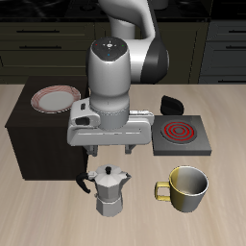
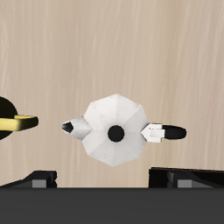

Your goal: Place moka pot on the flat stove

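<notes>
Approach stage: your pincer [image 1: 108, 154] hovers released above the moka pot [image 1: 110, 189], nothing yet lifted.
The pot stands on the surface; the flat stove [image 1: 181, 135] lies at its two o'clock, unoccupied.

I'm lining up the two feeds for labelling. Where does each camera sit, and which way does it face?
Exterior view: in front of the table and above it, facing back at the robot; shows the arm and the pincer above the moka pot, with the flat stove behind.
Wrist view: on the pincer, looking straight down at the moka pot; dark finger parts show at the frame's edge.
Shared: the moka pot and the mug.
</notes>
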{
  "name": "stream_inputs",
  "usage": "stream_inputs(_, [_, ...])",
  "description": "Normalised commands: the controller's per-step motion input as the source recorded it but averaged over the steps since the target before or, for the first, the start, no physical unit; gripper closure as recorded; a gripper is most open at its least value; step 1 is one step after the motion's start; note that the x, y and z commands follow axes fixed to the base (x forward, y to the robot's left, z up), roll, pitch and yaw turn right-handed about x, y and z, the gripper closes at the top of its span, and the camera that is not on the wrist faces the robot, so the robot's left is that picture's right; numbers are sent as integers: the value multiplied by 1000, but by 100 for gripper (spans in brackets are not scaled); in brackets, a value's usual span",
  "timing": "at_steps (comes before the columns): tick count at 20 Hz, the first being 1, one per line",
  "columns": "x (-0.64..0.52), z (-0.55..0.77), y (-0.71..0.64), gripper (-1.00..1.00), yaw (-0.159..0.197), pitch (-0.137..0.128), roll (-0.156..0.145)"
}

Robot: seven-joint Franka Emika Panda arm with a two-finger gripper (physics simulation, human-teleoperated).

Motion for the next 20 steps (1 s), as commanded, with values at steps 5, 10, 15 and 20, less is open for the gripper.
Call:
stream_inputs(5, [44, -191, -79, -100, -8, 25, -11])
stream_inputs(10, [36, -179, 9, -100, -19, 20, 3])
stream_inputs(15, [17, -156, 43, -100, 10, 12, 7])
stream_inputs(20, [22, -139, -53, -100, -20, 18, -4])
